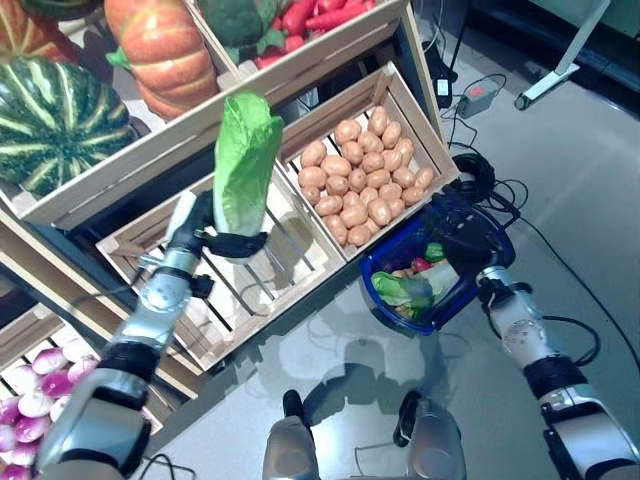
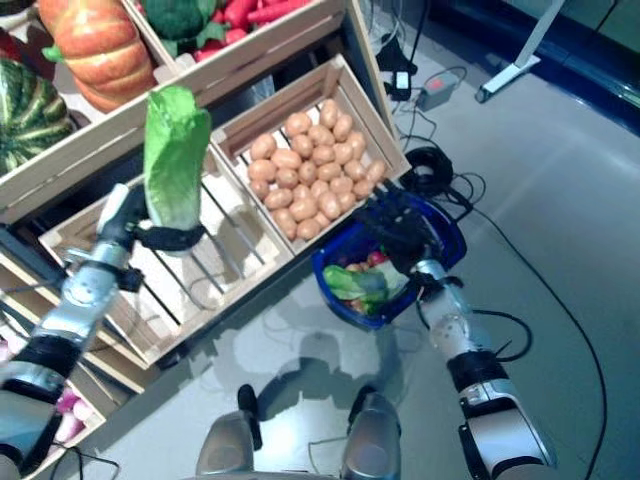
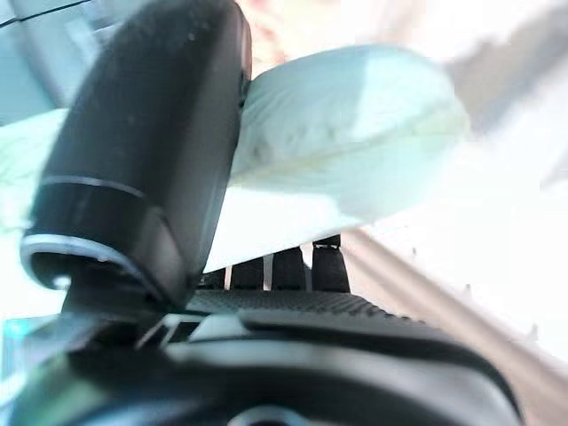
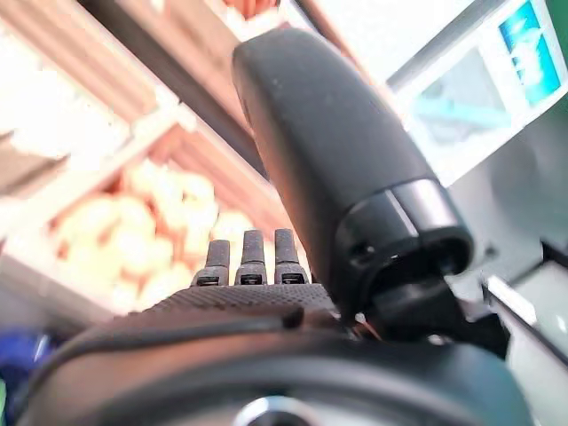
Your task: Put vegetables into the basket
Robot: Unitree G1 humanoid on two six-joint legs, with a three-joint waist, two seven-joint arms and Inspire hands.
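1. One hand is busy: the left hand (image 1: 215, 232) is lifted over the empty slatted crate (image 1: 262, 282), its fingers and thumb curled round the pale stem end of a green cabbage (image 1: 245, 160).
2. The cabbage stands nearly upright in that grip, its leafy top reaching up in front of the upper shelf (image 1: 200, 125).
3. In the left wrist view the pale cabbage (image 3: 346, 133) lies just past the thumb (image 3: 146, 169), pressed against it.
4. The right hand (image 2: 405, 228) sits at the far rim of the blue basket (image 2: 335, 290), which hangs low beside the crates, above the floor (image 1: 560, 160).
5. That hand is open and holds nothing, though its dark fingers blur into the basket.
6. Inside the basket lie a leafy green vegetable (image 1: 402, 290), something red (image 1: 420, 265) and another small green piece (image 1: 434, 251).
7. Just beside the basket, a crate of potatoes (image 1: 362, 180) is full.
8. On the upper shelf rest an orange pumpkin (image 1: 160, 45), a striped dark green squash (image 1: 55, 120), broccoli (image 1: 235, 20) and red peppers (image 1: 320, 14).
9. Purple-and-white turnips (image 1: 30, 385) fill a bin at the lower left.
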